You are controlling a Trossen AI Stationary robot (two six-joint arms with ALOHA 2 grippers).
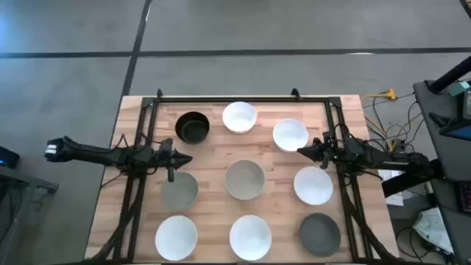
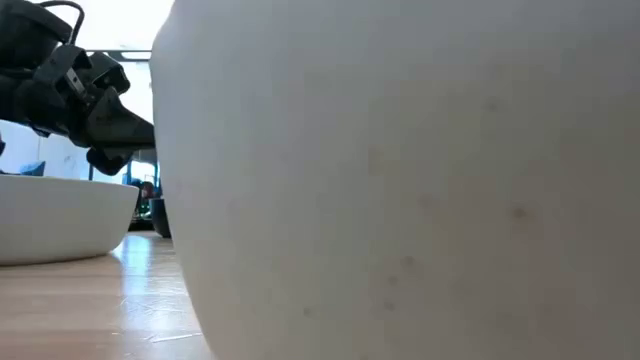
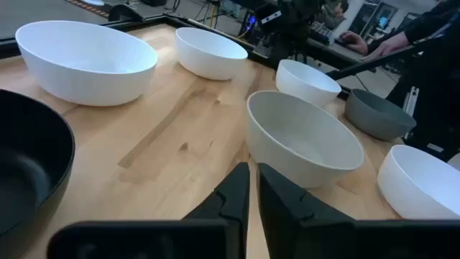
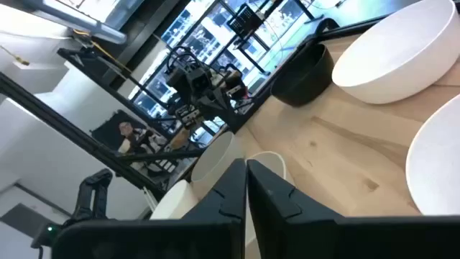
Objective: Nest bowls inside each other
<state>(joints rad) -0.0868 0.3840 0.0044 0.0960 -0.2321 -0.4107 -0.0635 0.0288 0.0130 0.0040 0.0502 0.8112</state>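
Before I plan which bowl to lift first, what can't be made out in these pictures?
- Low view: a white bowl right at the lens hides most of the table and the other bowls.
- Left wrist view: the black bowl is cut off by the picture's edge.
- High view: the left gripper is too small to show any slight gap between its fingers.

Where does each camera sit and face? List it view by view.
High: above the table, facing straight down; both arms, left gripper and right gripper shut.
Low: table-top height, facing across; a white bowl fills it, one dark arm above.
Left wrist: behind that gripper, facing across the bowls past its own fingers.
Right wrist: likewise, facing the left arm.
Shared: black bowl shows in high and both wrist views.
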